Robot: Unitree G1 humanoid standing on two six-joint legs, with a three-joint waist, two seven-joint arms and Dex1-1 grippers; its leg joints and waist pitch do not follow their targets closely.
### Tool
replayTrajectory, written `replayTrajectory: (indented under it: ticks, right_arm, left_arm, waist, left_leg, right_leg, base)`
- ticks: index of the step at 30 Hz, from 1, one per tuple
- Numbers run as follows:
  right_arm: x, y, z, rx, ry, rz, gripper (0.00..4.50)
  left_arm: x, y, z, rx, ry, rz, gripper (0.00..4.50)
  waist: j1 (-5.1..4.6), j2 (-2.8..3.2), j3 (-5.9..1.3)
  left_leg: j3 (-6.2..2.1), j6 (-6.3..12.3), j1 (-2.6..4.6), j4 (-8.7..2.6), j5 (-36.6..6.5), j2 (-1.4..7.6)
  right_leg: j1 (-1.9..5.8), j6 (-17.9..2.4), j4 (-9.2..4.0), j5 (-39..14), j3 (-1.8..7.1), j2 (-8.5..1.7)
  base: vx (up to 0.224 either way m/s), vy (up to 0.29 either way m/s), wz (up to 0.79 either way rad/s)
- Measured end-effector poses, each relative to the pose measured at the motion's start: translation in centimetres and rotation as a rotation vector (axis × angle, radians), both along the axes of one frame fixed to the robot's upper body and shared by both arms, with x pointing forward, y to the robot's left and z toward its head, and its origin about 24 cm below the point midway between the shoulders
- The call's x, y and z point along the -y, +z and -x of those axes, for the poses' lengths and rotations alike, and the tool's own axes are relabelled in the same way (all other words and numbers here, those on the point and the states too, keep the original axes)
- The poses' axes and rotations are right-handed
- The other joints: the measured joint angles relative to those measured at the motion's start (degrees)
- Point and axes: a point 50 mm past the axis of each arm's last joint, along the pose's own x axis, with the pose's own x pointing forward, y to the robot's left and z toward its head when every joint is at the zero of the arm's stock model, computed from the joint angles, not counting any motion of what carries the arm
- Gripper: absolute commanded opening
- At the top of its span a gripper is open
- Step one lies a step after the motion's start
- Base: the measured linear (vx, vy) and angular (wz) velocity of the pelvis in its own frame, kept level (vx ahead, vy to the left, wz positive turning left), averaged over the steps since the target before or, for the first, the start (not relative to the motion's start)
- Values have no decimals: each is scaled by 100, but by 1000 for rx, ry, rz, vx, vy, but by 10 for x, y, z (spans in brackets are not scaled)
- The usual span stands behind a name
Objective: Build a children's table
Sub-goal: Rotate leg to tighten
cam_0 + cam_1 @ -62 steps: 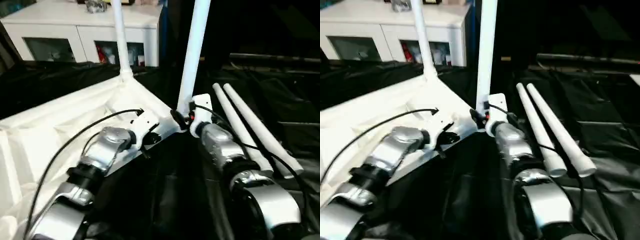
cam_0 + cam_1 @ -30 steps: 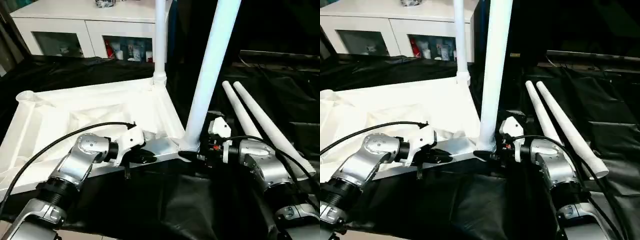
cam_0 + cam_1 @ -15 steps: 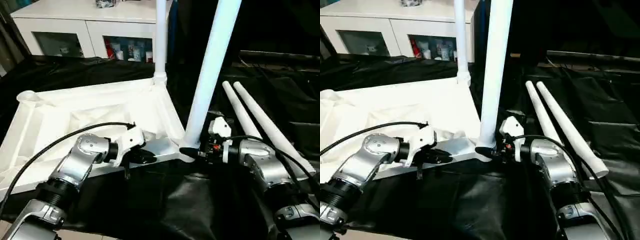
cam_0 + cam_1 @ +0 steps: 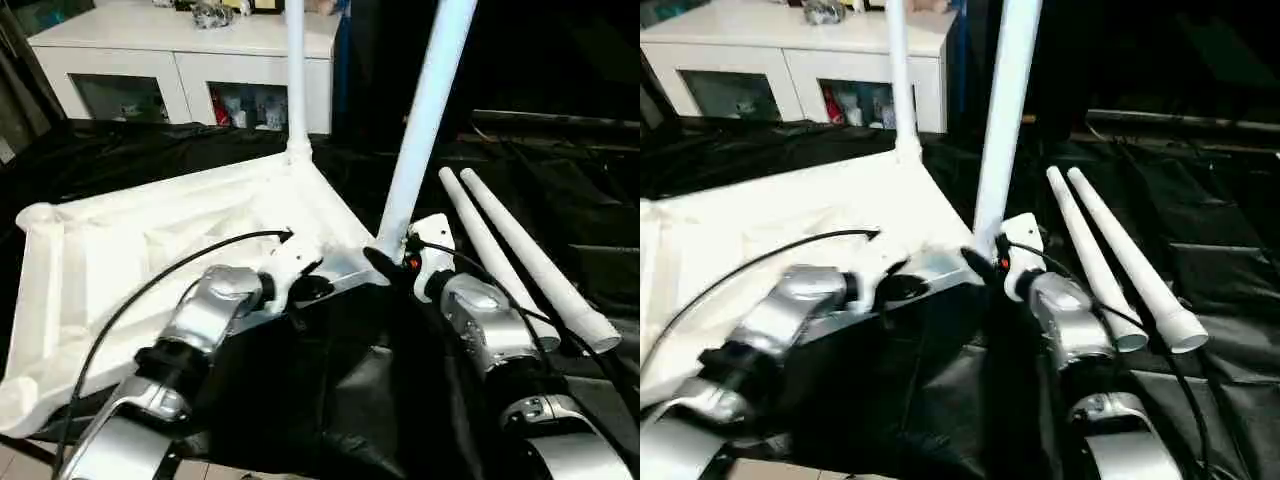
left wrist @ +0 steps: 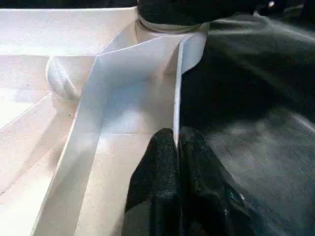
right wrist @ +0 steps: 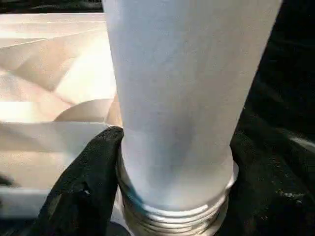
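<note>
The white tabletop (image 4: pixel 120 250) lies upside down on black cloth, ribs up. One white leg (image 4: pixel 296 80) stands in its far corner socket. A second leg (image 4: pixel 420 120) rises, leaning slightly, from the near right corner. My right gripper (image 4: pixel 385 263) is shut around that leg's foot; in the right wrist view its black fingers (image 6: pixel 93 172) clasp both sides of the leg (image 6: pixel 177 98), with screw thread showing below. My left gripper (image 4: pixel 315 290) is shut on the tabletop's near rim, the thin edge (image 5: pixel 177 88) pinched between its fingers (image 5: pixel 157 162). Two loose legs (image 4: pixel 490 260) lie at the right.
A white cabinet (image 4: pixel 190 60) with glass doors stands at the back left, behind the tabletop. Black cloth (image 4: pixel 360 400) covers the work surface. The loose legs lie side by side just right of my right forearm (image 4: pixel 480 330), thick ends toward me.
The whole picture has shifted, so the camera has moved. Both forearms now reach up from below rather than in from the sides. Both grippers keep their holds.
</note>
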Motion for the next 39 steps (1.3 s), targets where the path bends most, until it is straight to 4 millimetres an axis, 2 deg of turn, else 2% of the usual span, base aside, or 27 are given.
replayTrajectory:
  ticks: [2, 3, 7, 11, 15, 21, 26, 35, 36, 38, 39]
  right_arm:
    - [-3, 1, -3, 7, -28, 14, 274]
    - [-3, 1, -3, 10, -31, 14, 330]
    - [-5, 1, -3, 6, -32, -26, 350]
    - [-4, 2, -2, 13, 36, -24, 389]
    - [2, 4, 1, 14, 173, -4, 389]
    - [18, 5, 13, -6, 422, 36, 389]
    - [28, 12, 19, -11, 567, 45, 389]
    - [27, 15, 24, -22, 685, 26, 389]
    - [27, 15, 24, -23, 688, 26, 363]
    - [27, 15, 24, -23, 689, 25, 363]
    - [27, 14, 24, -23, 689, 25, 345]
  left_arm:
    - [4, 1, -2, 2, 6, -2, 0]
    - [5, 1, -2, 2, 6, -3, 0]
    - [3, 1, -3, 9, 7, -7, 0]
    - [-6, 2, -2, 24, -8, -14, 0]
    - [-17, 3, 2, 31, -48, -20, 0]
    - [-38, 6, 13, 13, -141, -6, 0]
    - [-48, 9, 21, -9, -206, 6, 0]
    - [-53, 9, 29, -38, -265, 15, 0]
    - [-52, 9, 30, -39, -267, 15, 0]
    - [-52, 9, 31, -39, -272, 16, 0]
    - [-52, 9, 31, -40, -274, 16, 0]
  waist:
    - [-2, 0, 0]
    - [-1, 0, 0]
    - [-13, 0, 0]
    - [-48, -3, 2]
    - [-120, -2, 2]
    - [-102, -2, 3]
    - [-88, -2, 3]
    - [-32, -2, 3]
    - [-25, -2, 3]
    - [-8, -2, 3]
    - [1, -2, 3]
  left_leg:
    - [-1, -1, -1, 0, 1, -1]
    - [-1, -1, -2, 0, 1, -1]
    - [-2, -1, -5, 0, 0, -1]
    - [-3, -1, -11, -2, 0, 0]
    - [-3, 0, -17, -19, 1, 0]
    - [-3, 28, -46, -24, 13, 7]
    - [-4, 41, -115, -3, 18, 10]
    - [-3, 41, -114, 7, 18, 13]
    - [-3, 41, -114, 7, 18, 13]
    - [-3, 41, -115, 7, 18, 13]
    - [-2, 41, -115, 7, 18, 13]
  right_leg:
    - [0, 3, -2, 4, 2, 0]
    - [0, 2, -2, 5, 2, 0]
    - [0, 3, -3, 5, 1, 0]
    - [-4, 6, -6, 3, 0, 0]
    - [-12, 14, -13, -2, 0, 2]
    - [-46, 11, -15, -24, -1, 14]
    - [-108, 10, 2, -24, -4, 14]
    - [-107, 9, 9, -23, -4, 13]
    - [-107, 9, 9, -23, -4, 13]
    - [-107, 9, 9, -23, -4, 13]
    - [-107, 9, 9, -23, -4, 13]
  base:
    - [0, 0, 0]
    - [0, 0, 0]
    - [0, 0, 0]
    - [0, 0, 0]
    - [0, 0, 0]
    - [0, 0, 0]
    - [0, 0, 0]
    - [0, 0, 0]
    - [0, 0, 0]
    - [0, 0, 0]
    - [0, 0, 0]
